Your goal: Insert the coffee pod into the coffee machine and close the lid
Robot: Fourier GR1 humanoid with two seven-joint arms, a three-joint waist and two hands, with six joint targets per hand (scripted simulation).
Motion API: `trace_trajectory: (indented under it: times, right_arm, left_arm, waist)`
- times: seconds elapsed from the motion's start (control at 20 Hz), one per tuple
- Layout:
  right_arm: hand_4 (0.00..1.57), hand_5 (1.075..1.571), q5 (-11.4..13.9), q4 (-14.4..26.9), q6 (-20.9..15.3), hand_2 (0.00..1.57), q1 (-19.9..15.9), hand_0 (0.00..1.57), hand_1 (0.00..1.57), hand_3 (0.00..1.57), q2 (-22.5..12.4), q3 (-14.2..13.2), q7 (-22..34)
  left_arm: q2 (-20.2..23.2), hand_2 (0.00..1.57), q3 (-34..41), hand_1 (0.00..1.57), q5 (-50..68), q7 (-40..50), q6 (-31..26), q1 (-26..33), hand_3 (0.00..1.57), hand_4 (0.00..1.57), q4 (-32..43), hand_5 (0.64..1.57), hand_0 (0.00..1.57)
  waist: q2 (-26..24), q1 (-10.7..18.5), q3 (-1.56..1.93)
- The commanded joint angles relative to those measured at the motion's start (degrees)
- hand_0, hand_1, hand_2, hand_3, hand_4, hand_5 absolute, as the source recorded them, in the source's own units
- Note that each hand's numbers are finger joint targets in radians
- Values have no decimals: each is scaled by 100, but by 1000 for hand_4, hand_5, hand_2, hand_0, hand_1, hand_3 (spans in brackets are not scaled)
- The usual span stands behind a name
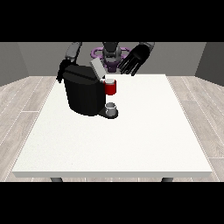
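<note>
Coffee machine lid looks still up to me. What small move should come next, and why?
Probably bring the hand at the view's left over the machine to the raised lid to press it shut. The lid stands tilted open above the coffee machine, and that hand hangs open just beside it, holding nothing.

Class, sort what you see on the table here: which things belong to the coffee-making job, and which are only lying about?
For the job:
coffee machine
its raised lid
red pod holder

Lying about:
small grey cup on the machine's base; otherwise only the white table itself
</note>
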Motion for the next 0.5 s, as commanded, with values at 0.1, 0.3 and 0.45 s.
trace_trajectory:
  times: [0.1,0.3,0.45]
  right_arm:
    - [0,1571,-131,99,-44,0,596,0,0,0,-89,-236,-185]
    - [0,1571,-359,-29,179,0,835,0,0,0,-30,-256,-294]
    - [0,1571,-493,-214,428,0,944,0,0,0,38,-135,-242]
  left_arm:
    - [-978,0,1020,0,1400,-523,132,1003,0,369,-94,1571,0]
    - [-1495,0,1820,0,2414,-658,-190,1723,0,0,126,1571,0]
    - [-1812,0,1828,0,2539,-531,-346,2273,0,394,262,1571,0]
  waist:
    - [-847,661,-16]
    - [-1460,1078,-20]
    - [-2113,1305,-6]
